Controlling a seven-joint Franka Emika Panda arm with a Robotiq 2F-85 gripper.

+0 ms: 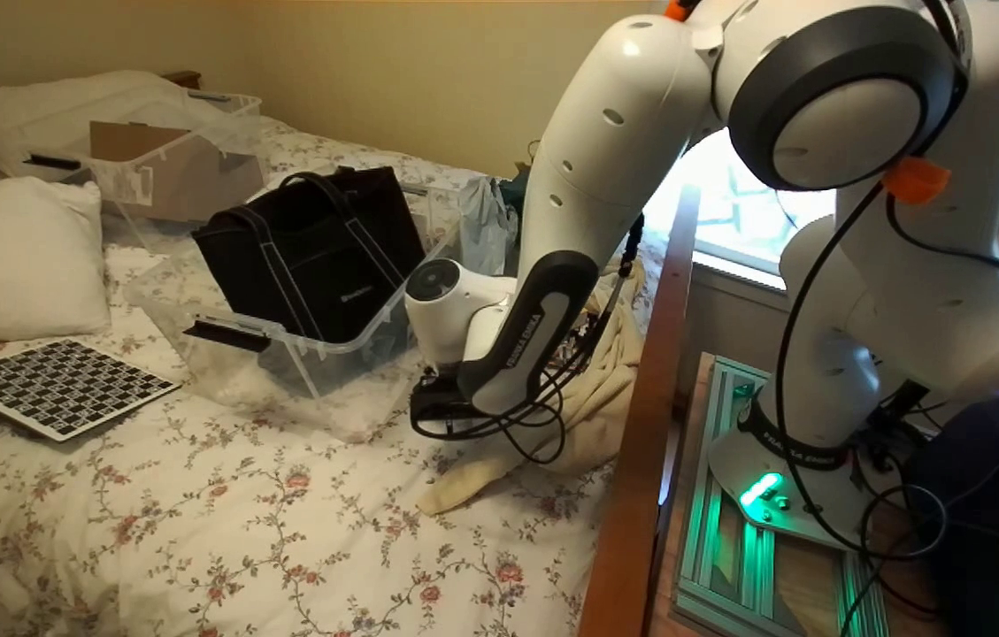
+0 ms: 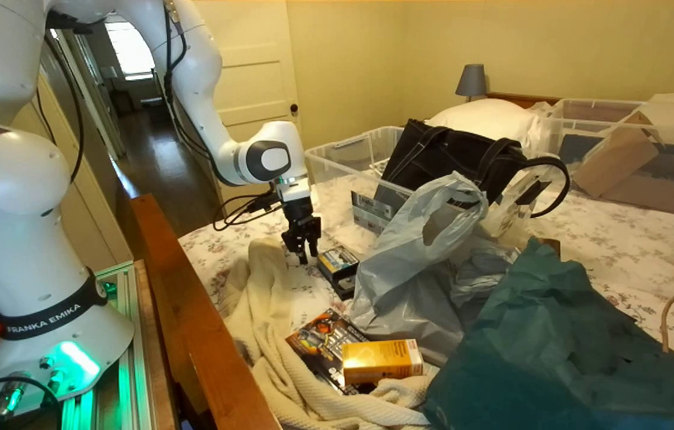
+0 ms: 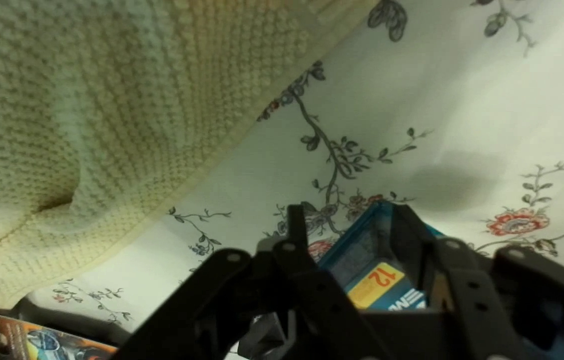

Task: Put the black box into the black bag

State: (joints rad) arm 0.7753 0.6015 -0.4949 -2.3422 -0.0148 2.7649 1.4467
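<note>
Your tool (image 3: 350, 209) is released, its two fingers standing parted over the bed (image 2: 617, 242). In an exterior view you have the black box (image 2: 337, 261) on the bed, just right of the tool and left of the grey plastic bag (image 2: 411, 280); farther off to the right, the black bag (image 2: 453, 156) leans in a clear bin (image 2: 353, 143).

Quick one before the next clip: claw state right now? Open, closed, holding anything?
Claw: open, jaws apart, holding nothing.
</note>
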